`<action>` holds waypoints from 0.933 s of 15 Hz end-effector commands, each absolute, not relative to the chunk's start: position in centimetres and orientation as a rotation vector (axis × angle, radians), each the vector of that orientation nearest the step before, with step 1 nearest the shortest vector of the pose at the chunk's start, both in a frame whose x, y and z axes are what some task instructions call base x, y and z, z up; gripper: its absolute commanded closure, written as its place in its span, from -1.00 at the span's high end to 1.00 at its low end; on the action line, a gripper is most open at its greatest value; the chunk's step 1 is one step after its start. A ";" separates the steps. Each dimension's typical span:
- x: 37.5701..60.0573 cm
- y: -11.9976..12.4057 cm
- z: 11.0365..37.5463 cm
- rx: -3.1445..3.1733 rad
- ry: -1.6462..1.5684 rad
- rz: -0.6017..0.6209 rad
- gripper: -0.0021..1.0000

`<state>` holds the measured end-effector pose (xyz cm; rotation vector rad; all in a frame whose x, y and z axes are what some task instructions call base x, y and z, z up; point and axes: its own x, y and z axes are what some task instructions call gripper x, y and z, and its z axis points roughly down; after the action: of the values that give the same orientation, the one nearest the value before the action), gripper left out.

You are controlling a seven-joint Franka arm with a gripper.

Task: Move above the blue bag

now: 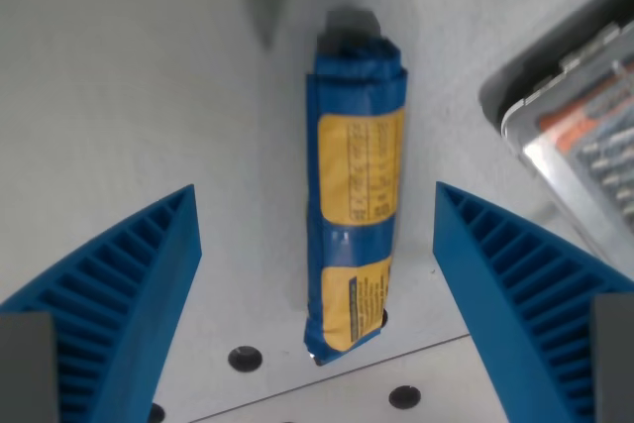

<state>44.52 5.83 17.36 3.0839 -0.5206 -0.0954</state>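
The blue bag (355, 185), a long rolled packet with yellow label panels, lies lengthwise down the middle of the wrist view on a white surface. My gripper (317, 235) hangs directly above it, open. One blue ribbed finger (129, 284) stands to the wrist view's left of the bag and the other (515, 274) to its right, both clear of it. Nothing is between the fingers but the bag below.
A clear plastic box (580, 116) with orange and grey contents sits at the wrist view's right edge. Round holes (245, 357) dot the white tabletop (129, 86) near the bottom. A dark shadow falls at the top centre.
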 end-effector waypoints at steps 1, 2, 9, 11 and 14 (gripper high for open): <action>42.6 6.0 17.3 3.107 -0.617 0.128 1.00; 42.3 6.0 17.0 3.106 -0.621 0.124 1.00; 40.6 5.8 15.5 3.101 -0.627 0.118 1.00; 40.2 5.7 15.2 3.103 -0.626 0.117 1.00; 39.8 5.7 15.0 3.104 -0.627 0.118 1.00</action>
<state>41.17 5.42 14.31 3.0785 -0.5647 -0.0989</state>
